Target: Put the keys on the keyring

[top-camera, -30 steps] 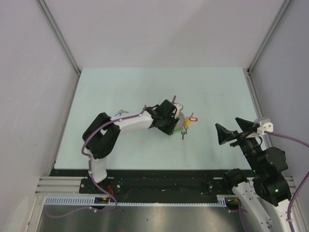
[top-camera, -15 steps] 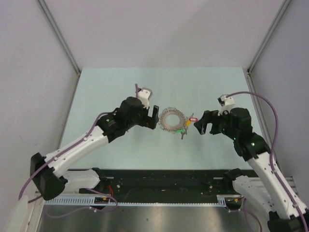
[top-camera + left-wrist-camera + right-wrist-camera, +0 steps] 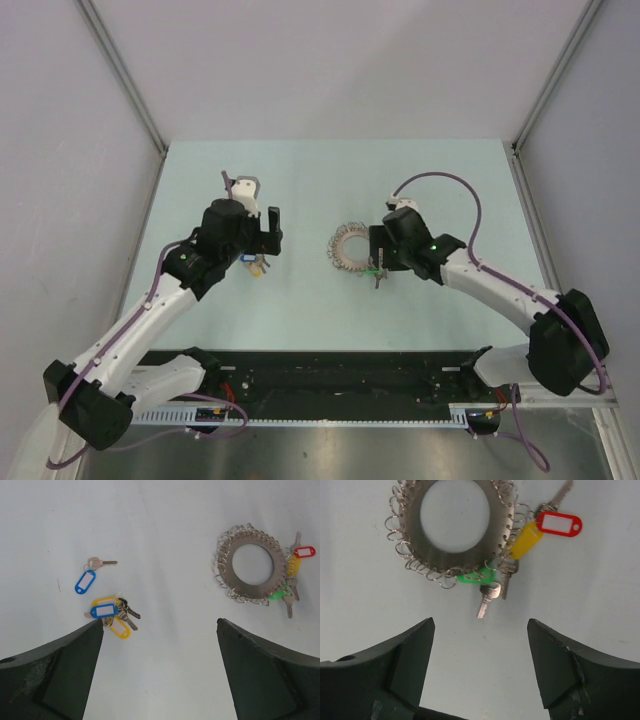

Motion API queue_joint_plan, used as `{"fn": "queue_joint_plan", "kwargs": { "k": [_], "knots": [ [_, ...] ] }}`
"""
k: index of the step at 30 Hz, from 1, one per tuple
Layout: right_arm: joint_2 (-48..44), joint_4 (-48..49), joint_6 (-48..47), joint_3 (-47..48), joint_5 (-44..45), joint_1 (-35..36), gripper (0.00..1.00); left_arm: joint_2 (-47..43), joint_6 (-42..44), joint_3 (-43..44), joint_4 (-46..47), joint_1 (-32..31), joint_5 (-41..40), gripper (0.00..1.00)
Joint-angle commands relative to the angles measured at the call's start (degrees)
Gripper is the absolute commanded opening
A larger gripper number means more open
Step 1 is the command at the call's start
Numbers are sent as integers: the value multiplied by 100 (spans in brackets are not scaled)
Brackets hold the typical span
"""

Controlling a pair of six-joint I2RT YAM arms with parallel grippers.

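The keyring (image 3: 348, 250) is a flat metal ring edged with small wire loops, lying mid-table. It also shows in the left wrist view (image 3: 253, 591) and the right wrist view (image 3: 450, 559). It bears red (image 3: 559, 523), yellow (image 3: 525, 540) and green (image 3: 476, 576) tags with keys. The loose keys lie to its left: one with a blue tag (image 3: 86, 580), and a bunch with blue and yellow tags (image 3: 112, 616), partly hidden under the arm in the top view (image 3: 256, 266). My left gripper (image 3: 160, 625) is open and empty above the table beside the bunch. My right gripper (image 3: 480, 625) is open and empty just short of the ring's tagged side.
The pale table is walled by white panels with metal rails at the left (image 3: 150, 200) and right (image 3: 525, 200). A black base rail (image 3: 330, 375) runs along the near edge.
My left arm has swung left, away from the keyring to over the loose keys. My right arm has reached in from the right to the keyring's tagged side.
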Motion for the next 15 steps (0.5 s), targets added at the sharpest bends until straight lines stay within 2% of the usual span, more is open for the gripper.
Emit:
{"fn": "queue_joint_plan", "kwargs": {
  "k": [1, 3, 9, 11, 15],
  "knots": [
    [519, 439, 802, 503, 1182, 576, 77, -238, -30, -132, 122, 490, 479, 100],
    [861, 501, 1013, 617, 1288, 656, 72, -326, -48, -176, 193, 571, 672, 100],
    [1328, 940, 1453, 679, 1368, 999, 52, -528, 5, -299, 175, 597, 401, 100],
    [1530, 1081, 1681, 714, 1543, 1192, 49, -563, 14, -334, 184, 597, 383, 100],
    [1820, 1178, 2138, 723, 2026, 1351, 37, -590, 23, -335, 202, 606, 366, 100]
  ]
}}
